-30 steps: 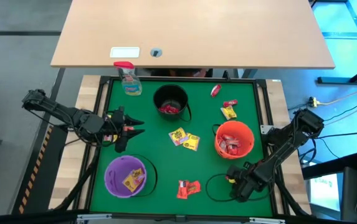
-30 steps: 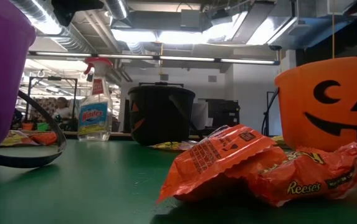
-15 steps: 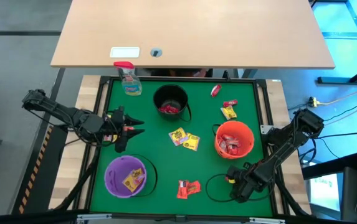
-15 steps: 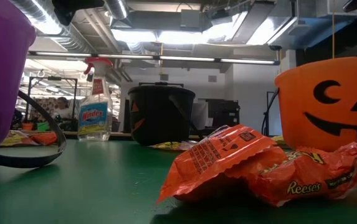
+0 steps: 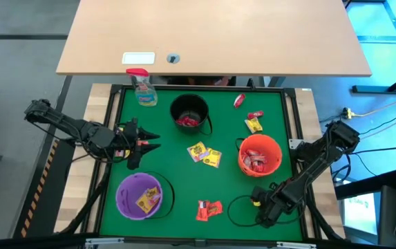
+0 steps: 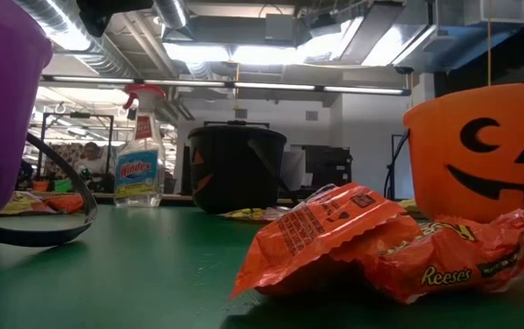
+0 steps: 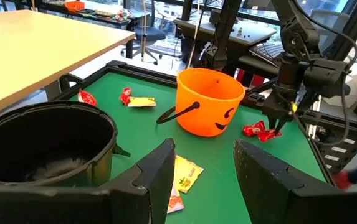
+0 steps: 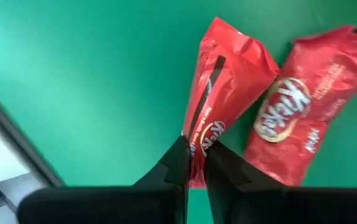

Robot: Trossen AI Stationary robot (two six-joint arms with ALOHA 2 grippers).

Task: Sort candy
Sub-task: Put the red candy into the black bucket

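Two shiny red candy packets [image 8: 228, 81] [image 8: 303, 106] lie side by side on the green mat near the table's near right corner. My right gripper [image 8: 194, 160] [image 5: 256, 200] stands over them, pointing steeply down, shut on the nearer one. In the left wrist view they show as a red patch [image 7: 258, 130] under that gripper. My left gripper [image 7: 203, 168] [image 5: 149, 141] hovers open at the table's left, level, between the black bucket [image 5: 189, 113] and the purple bucket [image 5: 139, 196], with nothing between its fingers. More candy lies loose on the mat: orange packets [image 5: 209, 209], yellow ones [image 5: 204, 154], and red and yellow ones [image 5: 253, 119]. My right gripper pinches one end of the red packet [image 8: 198, 140] between its two fingertips. The fingers come from above, pointing steeply down. The rest of the packet stretches away from the fingers along the mat, beside the second red packet.
An orange pumpkin bucket [image 5: 260, 154] holding red candy stands just beyond my right gripper, its handle [image 5: 239, 207] lying on the mat beside it. A spray bottle [image 5: 143, 88] stands at the far left corner. A raised black rim [image 5: 115, 124] borders the mat.
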